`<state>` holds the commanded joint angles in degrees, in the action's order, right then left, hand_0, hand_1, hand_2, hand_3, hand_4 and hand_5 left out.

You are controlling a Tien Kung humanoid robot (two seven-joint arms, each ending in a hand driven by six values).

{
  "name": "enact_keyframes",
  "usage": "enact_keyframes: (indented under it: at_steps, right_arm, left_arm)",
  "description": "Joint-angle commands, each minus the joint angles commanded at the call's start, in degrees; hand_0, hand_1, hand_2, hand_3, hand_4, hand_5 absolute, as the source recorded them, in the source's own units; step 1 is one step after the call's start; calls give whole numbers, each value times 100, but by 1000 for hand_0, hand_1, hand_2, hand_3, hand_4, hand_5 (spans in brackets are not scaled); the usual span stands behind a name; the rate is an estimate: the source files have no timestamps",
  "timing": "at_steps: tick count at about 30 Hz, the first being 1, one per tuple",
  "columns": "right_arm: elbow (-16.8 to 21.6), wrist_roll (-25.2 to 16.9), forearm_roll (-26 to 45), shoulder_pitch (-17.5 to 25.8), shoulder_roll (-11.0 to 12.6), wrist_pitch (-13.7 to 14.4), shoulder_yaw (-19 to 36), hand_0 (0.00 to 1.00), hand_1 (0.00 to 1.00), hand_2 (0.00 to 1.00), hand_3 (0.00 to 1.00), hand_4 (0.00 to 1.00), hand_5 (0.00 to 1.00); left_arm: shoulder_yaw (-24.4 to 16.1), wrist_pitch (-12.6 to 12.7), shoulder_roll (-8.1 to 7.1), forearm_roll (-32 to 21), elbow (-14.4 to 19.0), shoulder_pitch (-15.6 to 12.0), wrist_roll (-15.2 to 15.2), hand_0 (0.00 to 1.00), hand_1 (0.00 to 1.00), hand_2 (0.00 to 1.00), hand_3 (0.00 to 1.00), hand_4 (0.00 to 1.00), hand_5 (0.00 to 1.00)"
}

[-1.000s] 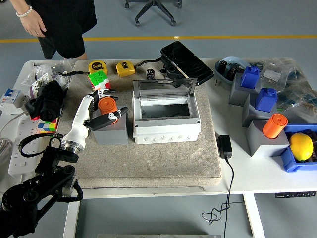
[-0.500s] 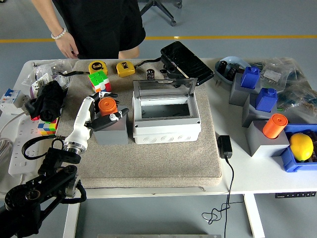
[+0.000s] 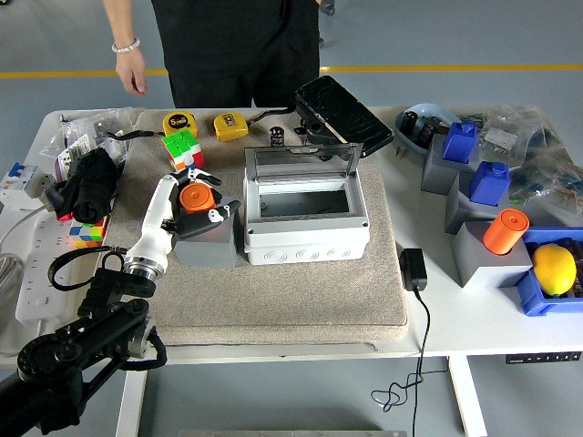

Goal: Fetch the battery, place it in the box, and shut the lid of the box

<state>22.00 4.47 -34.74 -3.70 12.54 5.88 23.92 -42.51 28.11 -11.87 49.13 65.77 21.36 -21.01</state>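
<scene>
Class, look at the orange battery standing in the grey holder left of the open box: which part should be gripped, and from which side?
Grip the orange battery by its exposed upper part, from above and the left. It stands upright in the grey holder, so only its top is free, and the open white box blocks the right. The left robot hand already has its fingers around that top.

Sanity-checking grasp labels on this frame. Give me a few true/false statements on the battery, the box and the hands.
1. The left hand has its fingers around the orange battery. True.
2. The white box has its lid shut. False: the clear lid stands open.
3. The battery is already in the box. False: it sits at the grey holder, left of the box.
4. A person stands at the far side. True.
</scene>
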Motion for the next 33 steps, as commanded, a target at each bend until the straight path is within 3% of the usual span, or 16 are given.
enact_keyframes:
  at_steps: [10, 11, 16, 17, 20, 24, 27, 28, 29, 33]
  right_arm:
    - [-2, -1, -3, -8, 2, 2, 18, 597, 610, 593, 577, 936, 451]
    - [-3, -1, -3, -8, 1, 2, 16, 597, 609, 593, 577, 937, 452]
    - [-3, -10, 4, -7, -3, 8, 6, 597, 609, 593, 577, 937, 452]
    - [-2, -13, 6, -7, -4, 10, 4, 597, 609, 593, 578, 936, 452]
    - [-1, -21, 8, -9, -3, 18, 0, 597, 609, 593, 578, 936, 452]
    - [1, -25, 8, -14, 2, 23, 12, 597, 609, 593, 578, 937, 452]
    - [-3, -21, 5, -15, 9, 21, 23, 597, 609, 593, 578, 937, 452]
    - [-5, -20, 7, -19, 13, 21, 27, 597, 609, 593, 578, 937, 452]
    - [-5, -19, 7, -22, 17, 20, 32, 597, 609, 593, 578, 936, 452]
    - [1, -19, 5, -46, 47, 23, 48, 597, 609, 593, 578, 936, 452]
  left_arm:
    - [48, -17, 78, 14, -2, 103, 33, 228, 257, 229, 210, 613, 2]
    - [50, -19, 80, 21, 3, 105, 38, 211, 212, 195, 195, 563, 2]
    - [58, -32, 93, 52, 36, 118, 56, 211, 212, 195, 195, 563, 2]
    - [44, -32, 94, 81, 61, 114, 63, 208, 189, 182, 191, 482, 2]
    - [1, -22, 78, 171, 153, 114, 91, 208, 189, 182, 191, 482, 2]
    - [-66, -21, -20, 611, 417, 171, 269, 207, 197, 185, 192, 490, 2]
    - [-13, -24, -174, 948, 693, 288, 487, 207, 197, 185, 192, 490, 2]
    - [51, -10, -233, 1062, 781, 342, 578, 207, 197, 185, 192, 490, 2]
    - [125, 7, -294, 1179, 865, 397, 682, 206, 198, 187, 200, 599, 2]
    - [619, 94, -571, 1681, 1181, 764, 1255, 206, 198, 187, 200, 599, 2]
